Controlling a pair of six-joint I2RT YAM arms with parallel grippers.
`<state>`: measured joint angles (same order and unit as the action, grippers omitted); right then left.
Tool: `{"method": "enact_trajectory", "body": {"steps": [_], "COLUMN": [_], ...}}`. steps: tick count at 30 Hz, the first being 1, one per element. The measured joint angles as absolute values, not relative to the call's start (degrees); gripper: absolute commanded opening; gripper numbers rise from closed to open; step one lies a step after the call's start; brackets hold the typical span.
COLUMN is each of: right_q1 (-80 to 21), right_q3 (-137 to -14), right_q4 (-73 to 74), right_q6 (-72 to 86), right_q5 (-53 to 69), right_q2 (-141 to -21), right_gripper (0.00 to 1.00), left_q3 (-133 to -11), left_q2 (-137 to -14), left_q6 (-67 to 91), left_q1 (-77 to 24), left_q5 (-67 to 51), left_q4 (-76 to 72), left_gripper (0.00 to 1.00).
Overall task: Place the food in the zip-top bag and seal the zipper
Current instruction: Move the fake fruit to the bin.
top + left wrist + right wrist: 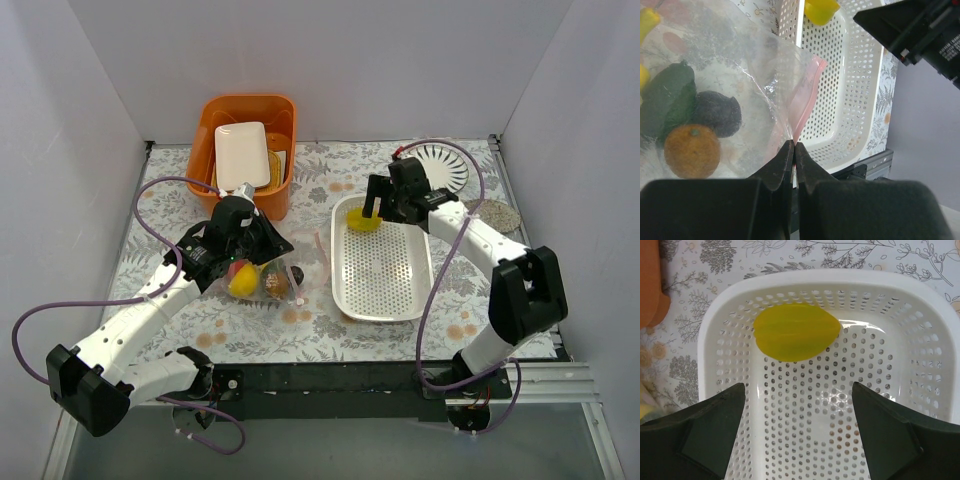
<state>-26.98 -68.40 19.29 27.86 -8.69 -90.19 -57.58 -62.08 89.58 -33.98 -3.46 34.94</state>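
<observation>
- My left gripper (794,145) is clamped tight on the edge of the clear, crinkly plastic zip-top bag (740,75), right at the end of its pale-pink zipper strip (807,95). The bag lies on the leaf-patterned table cover (300,330), just left of the basket.
- Through the film I make out a dark green piece (670,95), a dark purple round piece (717,112) and an orange-brown round fruit (692,150). Yellow bits at the frame's left edge are cut off.
- Farther back, an orange plastic bin (250,115) holds a white rectangular plate (242,155), which hides most of what lies under it.
- The white perforated plastic basket (385,270) holds one yellow ridged toy fruit (796,337) at its far end.
- My right gripper (797,390) hangs over that fruit with jaws spread wide, holding nothing.
- White lettering on my right arm's black body (920,30) is too small and cut off to read.
- My right arm partly covers a round white plate (445,165).
</observation>
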Motion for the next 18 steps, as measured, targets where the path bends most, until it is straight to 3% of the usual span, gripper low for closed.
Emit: {"method": "enact_trajectory", "body": {"steps": [8, 18], "right_q1": [-24.84, -24.86], "right_q3": [-71.18, -71.18], "right_q4": [19.86, 16.58], "right_q6": [30.02, 33.34], "right_q5": [-5.76, -5.54], "right_q2": [-99.72, -101.10], "right_gripper": [0.95, 0.95], "left_q3": [-57.58, -57.58], "left_q2": [-62.06, -62.04], "left_q6": [89.54, 89.32], "left_q1": [-33.98, -33.98], "left_q5": [-3.46, -3.44], "left_q4": [35.57, 35.57], "left_gripper": [0.00, 0.00]}}
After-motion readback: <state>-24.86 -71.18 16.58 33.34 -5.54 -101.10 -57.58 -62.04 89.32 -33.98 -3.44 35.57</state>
